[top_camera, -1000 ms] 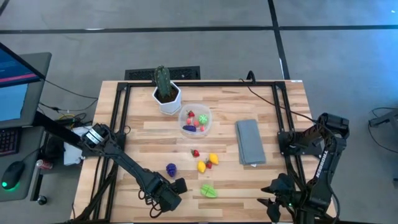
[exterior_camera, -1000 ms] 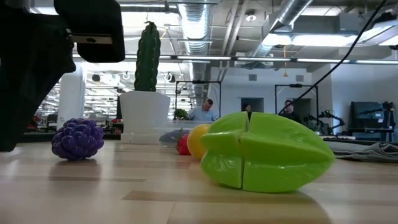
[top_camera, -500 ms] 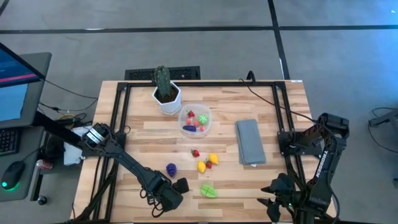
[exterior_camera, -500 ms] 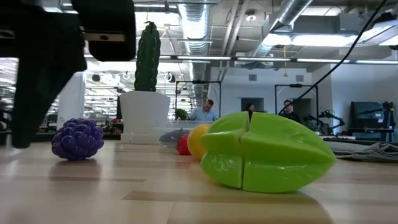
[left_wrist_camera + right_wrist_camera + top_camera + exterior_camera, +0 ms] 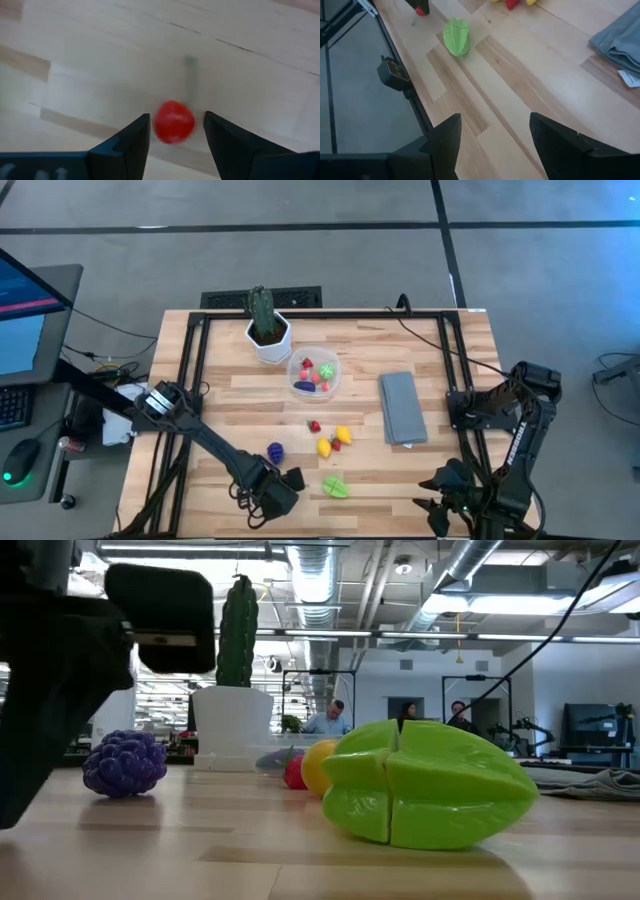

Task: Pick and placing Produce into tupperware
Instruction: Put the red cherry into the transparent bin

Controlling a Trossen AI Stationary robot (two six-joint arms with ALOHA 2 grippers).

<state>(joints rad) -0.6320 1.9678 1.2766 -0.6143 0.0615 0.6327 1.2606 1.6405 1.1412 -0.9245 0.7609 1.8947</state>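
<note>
**Surfaces and finishes**

Bench (image 5: 420,350): pale wood planks, visible grain, smooth with a low sheen. Frame rails (image 5: 190,365) on it: dark, matt. Green star-shaped toy (image 5: 425,783): glossy moulded plastic with a seam down the middle. Purple grape toy (image 5: 124,763): knobbly, slightly shiny plastic. Tupperware (image 5: 315,375): clear plastic. Cloth (image 5: 401,408): grey, matt, soft folds. Plant pot (image 5: 269,340): white, smooth. Left pincer (image 5: 175,131): fingers dark, matt, around a smooth red toy (image 5: 173,121).

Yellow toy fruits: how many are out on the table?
2. Both lie loose mid-table, close together: one yellow fruit nearer the purple fruit, the other nearer the grey cloth. Others could be hidden in the clear container.
</note>
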